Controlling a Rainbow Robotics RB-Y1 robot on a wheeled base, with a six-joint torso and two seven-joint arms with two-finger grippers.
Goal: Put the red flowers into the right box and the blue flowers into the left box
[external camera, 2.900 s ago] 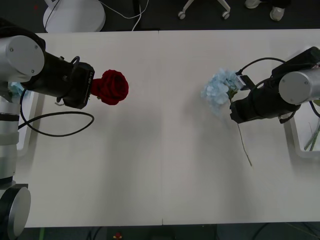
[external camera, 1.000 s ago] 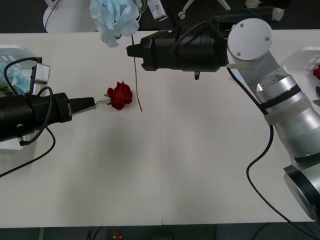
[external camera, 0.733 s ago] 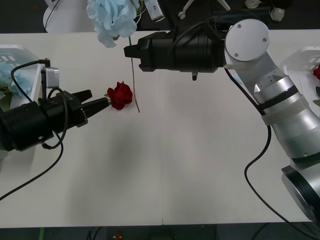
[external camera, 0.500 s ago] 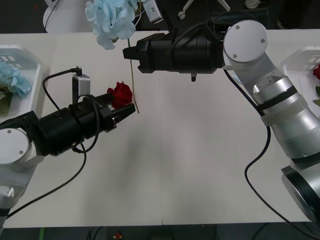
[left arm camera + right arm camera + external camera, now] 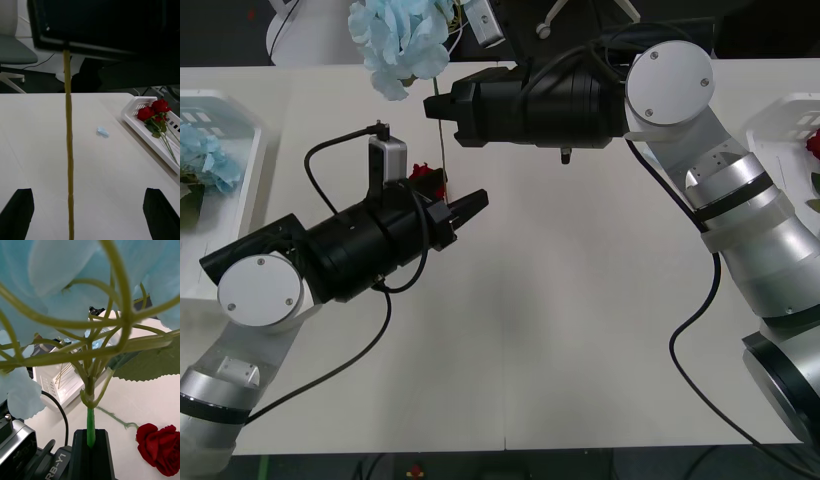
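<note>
Pale-blue flower [image 5: 400, 35] sits upper left of the front frame, stem clamped in the right gripper [image 5: 442, 104]. Left gripper [image 5: 465, 212], spread and empty, hides the red rose [image 5: 159, 448] lying on the table [image 5: 580, 300].

Front camera overhead, facing down at table [image 5: 580, 330]; wrist cameras close, near-level; all share tabletop.

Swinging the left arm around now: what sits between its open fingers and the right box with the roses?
In the left wrist view, the held blue flower's stem hangs just ahead of the left gripper. Beyond it a small blue petal scrap lies on bare table before the right box.
</note>
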